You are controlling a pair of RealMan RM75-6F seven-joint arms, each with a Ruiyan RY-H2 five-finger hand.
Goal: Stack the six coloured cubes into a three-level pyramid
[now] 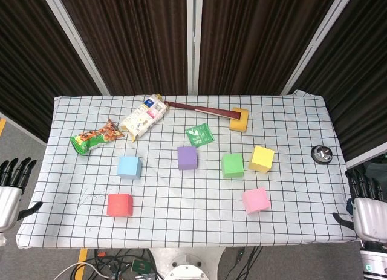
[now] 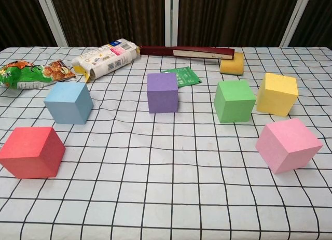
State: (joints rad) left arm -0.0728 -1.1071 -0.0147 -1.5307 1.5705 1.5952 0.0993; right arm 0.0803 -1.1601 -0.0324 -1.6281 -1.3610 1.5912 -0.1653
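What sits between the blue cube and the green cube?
The purple cube stands between the blue cube and the green cube, apart from both; only bare checked cloth otherwise. Both views show it.

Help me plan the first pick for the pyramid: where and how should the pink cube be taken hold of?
Grip the pink cube across two opposite side faces, coming from above with the right hand, which is nearer. The cube sits turned against the grid, so the hand likely needs turning to match. Nothing crowds its sides.
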